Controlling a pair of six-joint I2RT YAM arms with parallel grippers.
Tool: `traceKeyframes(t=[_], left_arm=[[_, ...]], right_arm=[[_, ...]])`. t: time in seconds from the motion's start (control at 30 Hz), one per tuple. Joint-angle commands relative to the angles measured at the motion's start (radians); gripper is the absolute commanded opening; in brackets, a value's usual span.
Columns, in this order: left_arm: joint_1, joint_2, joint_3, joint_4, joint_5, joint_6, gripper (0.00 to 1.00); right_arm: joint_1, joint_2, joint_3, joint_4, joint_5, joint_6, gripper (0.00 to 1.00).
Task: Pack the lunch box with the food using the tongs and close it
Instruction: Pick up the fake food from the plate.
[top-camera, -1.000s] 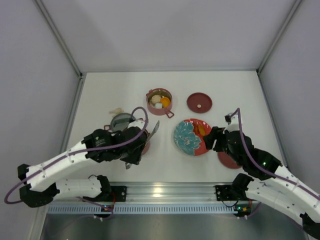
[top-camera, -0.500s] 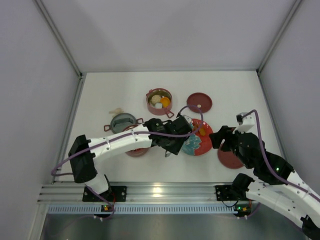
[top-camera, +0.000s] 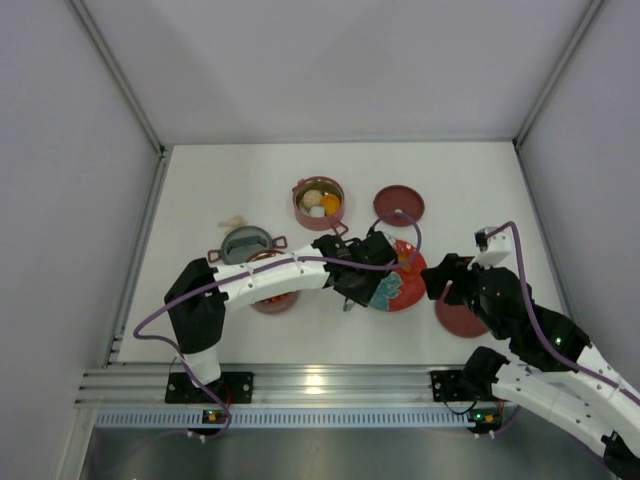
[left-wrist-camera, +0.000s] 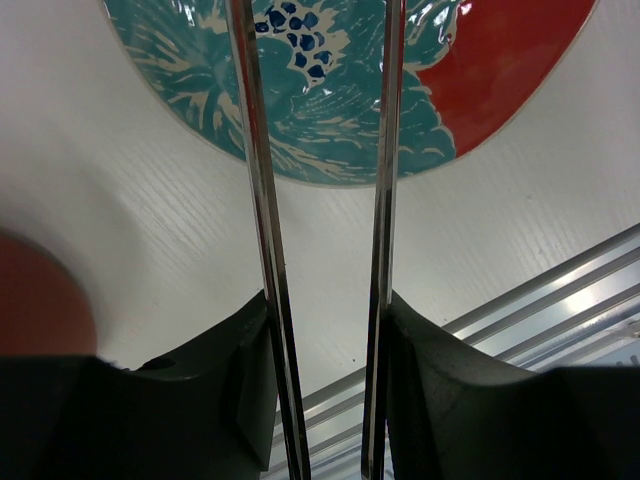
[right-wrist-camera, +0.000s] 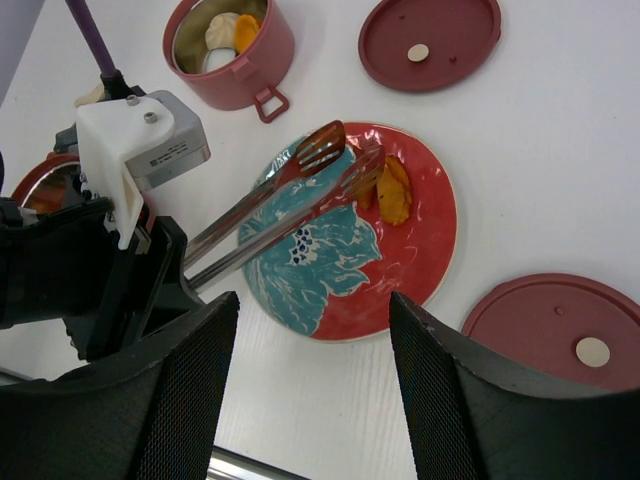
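White tabletop (top-camera: 200, 190) from above: one pot (top-camera: 298, 197) holds some food (top-camera: 322, 204), a lid (top-camera: 399, 205) lies beside it, so more packing and closing remain. Left wrist view: the left gripper (left-wrist-camera: 325, 340) pinches the tongs (left-wrist-camera: 255, 200) over the plate (left-wrist-camera: 500, 70), tips cut off. Right wrist view: the right gripper (right-wrist-camera: 310, 400) hangs spread, empty; an orange piece (right-wrist-camera: 392, 190) waits by the tong tips.

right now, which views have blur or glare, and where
left wrist: tongs streaked with glare, a red blur at the left edge out of focus; right wrist: plate sharp, near fingers dark and soft; top external: bright glare on the front rail
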Motion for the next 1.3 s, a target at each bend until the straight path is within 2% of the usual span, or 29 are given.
traceKeyframes(t=[0.0, 0.73, 1.27], left_arm=[[0.002, 0.003, 0.036, 0.051, -0.004, 0.012, 0.44], [0.007, -0.011, -0.050, 0.091, -0.003, -0.001, 0.39], [0.012, -0.058, -0.066, 0.080, 0.005, -0.005, 0.27]], right_arm=[[0.015, 0.000, 0.039, -0.017, 0.020, -0.010, 0.62], [0.016, 0.026, 0.036, -0.002, 0.015, -0.015, 0.62], [0.015, 0.023, 0.022, 0.002, 0.011, -0.007, 0.62]])
